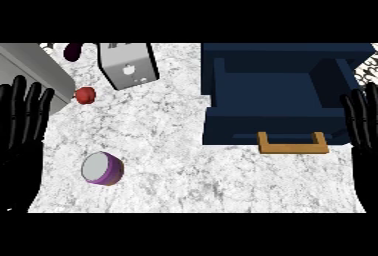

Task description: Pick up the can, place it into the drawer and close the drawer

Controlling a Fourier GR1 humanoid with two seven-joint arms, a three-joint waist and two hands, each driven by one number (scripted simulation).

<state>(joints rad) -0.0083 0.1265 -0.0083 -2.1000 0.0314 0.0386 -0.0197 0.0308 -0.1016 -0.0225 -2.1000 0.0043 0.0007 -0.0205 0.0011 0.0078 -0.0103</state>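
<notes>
I am reading this as the very start of the job: nothing is being held yet, and the pick-up is the step I am facing. The can [101, 168], purple-sided with a pale grey end, is standing upright on the marbled bench [177, 175] toward the near left. My left hand [22, 120] is resting at the left edge with its fingers straight up and released, and the can is sitting below and to the right of it, apart from it. My right hand [362, 125] is resting the same way at the right edge, also released and holding nothing. The navy drawer [277, 95] is standing pulled open at the far right, its tan handle [292, 144] facing me, well apart from the can. As I judge it, the next move is calling for the left hand to come down and curl round the can's side, since it is standing steady on its base.
</notes>
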